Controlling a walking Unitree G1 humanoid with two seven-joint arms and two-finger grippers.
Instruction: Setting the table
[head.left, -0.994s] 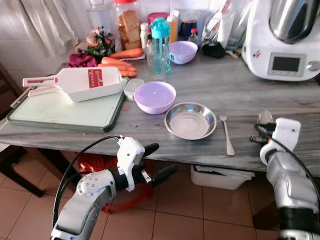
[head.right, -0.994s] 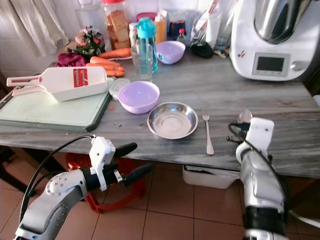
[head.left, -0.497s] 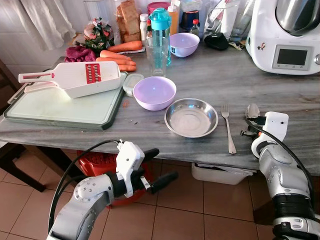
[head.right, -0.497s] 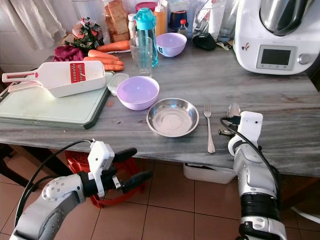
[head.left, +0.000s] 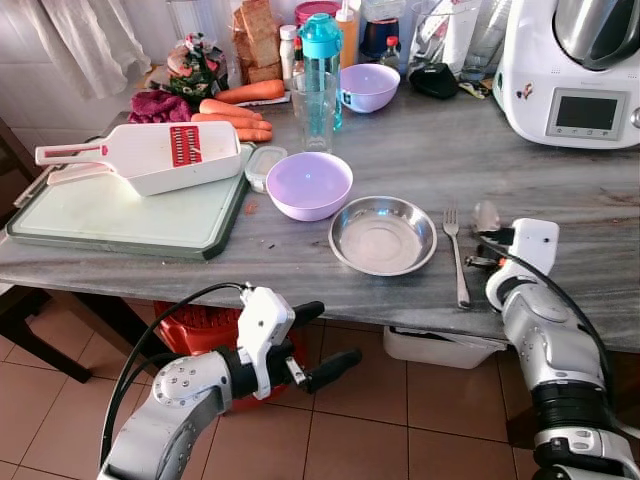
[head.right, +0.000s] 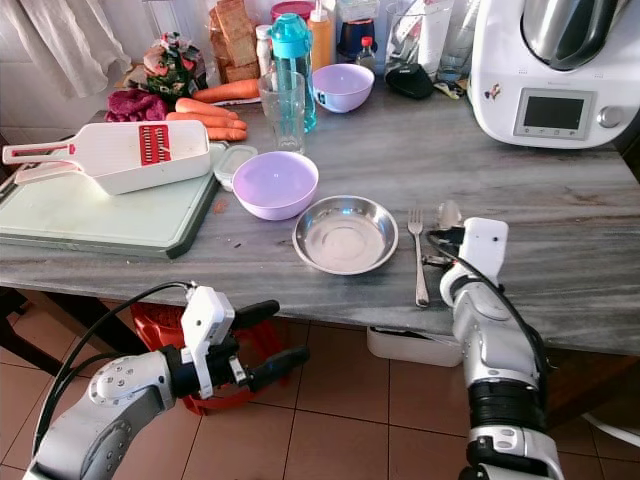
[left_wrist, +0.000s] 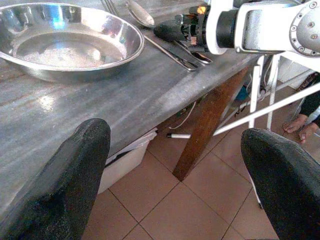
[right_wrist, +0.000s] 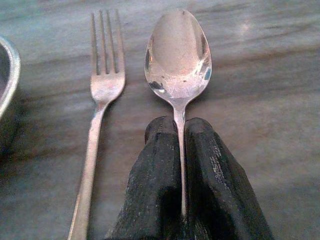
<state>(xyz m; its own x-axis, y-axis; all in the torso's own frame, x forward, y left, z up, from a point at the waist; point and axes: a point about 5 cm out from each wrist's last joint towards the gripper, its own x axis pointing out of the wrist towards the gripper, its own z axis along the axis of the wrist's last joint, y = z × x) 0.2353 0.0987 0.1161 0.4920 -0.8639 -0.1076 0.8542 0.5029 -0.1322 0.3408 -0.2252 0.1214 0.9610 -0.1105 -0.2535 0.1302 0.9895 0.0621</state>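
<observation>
Right gripper (right_wrist: 181, 165) clamps spoon (right_wrist: 178, 55) handle; spoon lies parallel beside fork (right_wrist: 100, 100), bowl pointing away. Left gripper (head.left: 315, 340) open below table.

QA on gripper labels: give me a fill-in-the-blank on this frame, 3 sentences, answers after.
1. The right gripper is shut on the handle of the metal ____.
2. The silver fork lies between the spoon and the round steel ____.
3. The left gripper, below the grey table edge, has its fingers ____.

Missing words: spoon; bowl; open
</observation>
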